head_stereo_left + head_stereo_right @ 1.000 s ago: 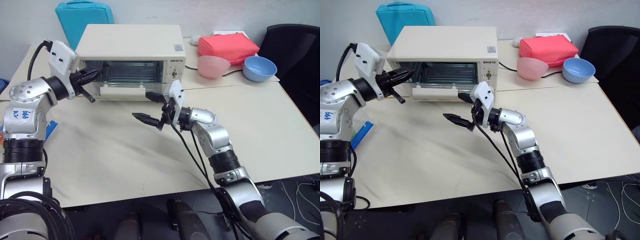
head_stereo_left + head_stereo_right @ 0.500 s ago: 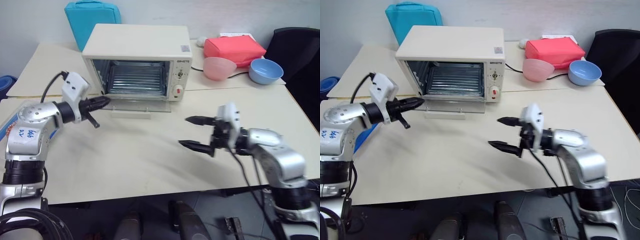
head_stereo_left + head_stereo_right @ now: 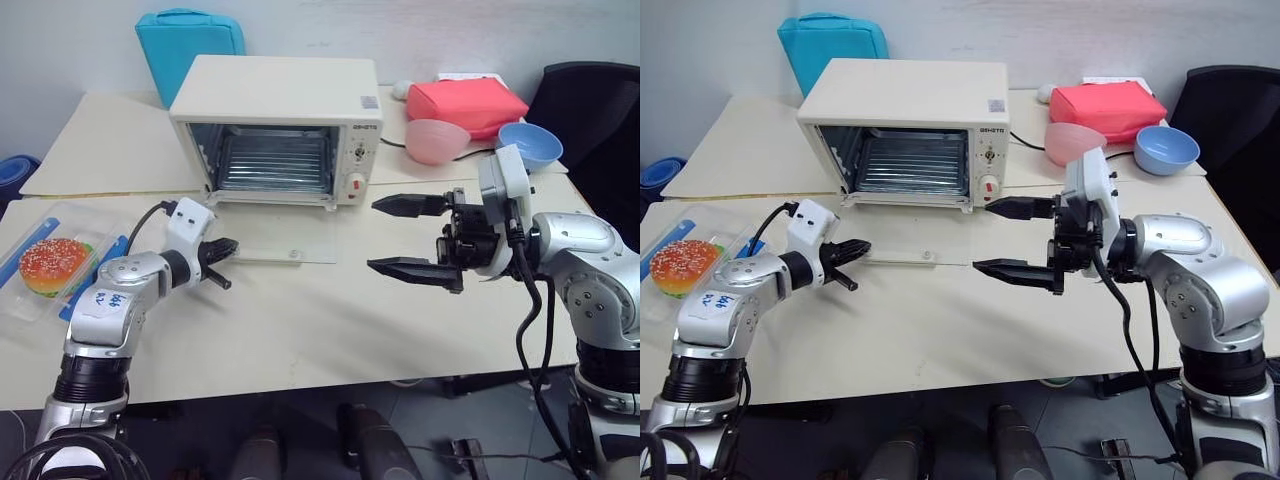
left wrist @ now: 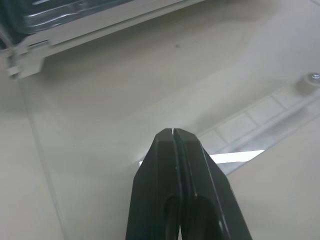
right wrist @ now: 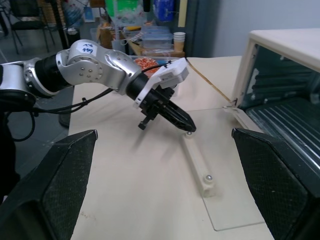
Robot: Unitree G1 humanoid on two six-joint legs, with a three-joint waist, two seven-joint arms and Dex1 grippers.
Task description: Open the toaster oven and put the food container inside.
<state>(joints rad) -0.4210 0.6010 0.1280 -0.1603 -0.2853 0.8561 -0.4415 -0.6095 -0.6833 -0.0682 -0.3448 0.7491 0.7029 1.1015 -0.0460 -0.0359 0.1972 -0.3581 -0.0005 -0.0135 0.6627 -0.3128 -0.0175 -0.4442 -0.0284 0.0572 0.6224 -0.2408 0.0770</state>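
2 hands in view, both empty. Left hand (image 3: 222,250), lower left of centre in the head view, has its fingers pressed together with nothing between them, tips at the front edge of the flat-lying glass door (image 3: 275,240), near its cream bar handle (image 5: 197,162). Right hand (image 3: 408,237), right of centre, has its fingers spread wide and holds nothing, pointing toward the oven side.

Toaster oven (image 3: 280,95) sits upper centre on the desk (image 3: 330,320); door is fully down, wire rack (image 3: 265,162) exposed. Opening step looks done.

Food container (image 3: 52,268) is at the far left edge of the head view, on the desk, well apart from both hands and left of the left arm. Clear box, blue clips, toy burger (image 3: 50,262) visible through it.

Handling guess: light, rigid thin plastic, smooth and probably a bit slippery; walls may flex if squeezed hard. Burger inside may shift when tilted, so keep it level. Best hold looks like across the short width, at the side walls or on the rim near the clips, not on the lid top. Left hand is the nearer one. Glass door is fragile, don't knock it while sliding the box onto the rack.
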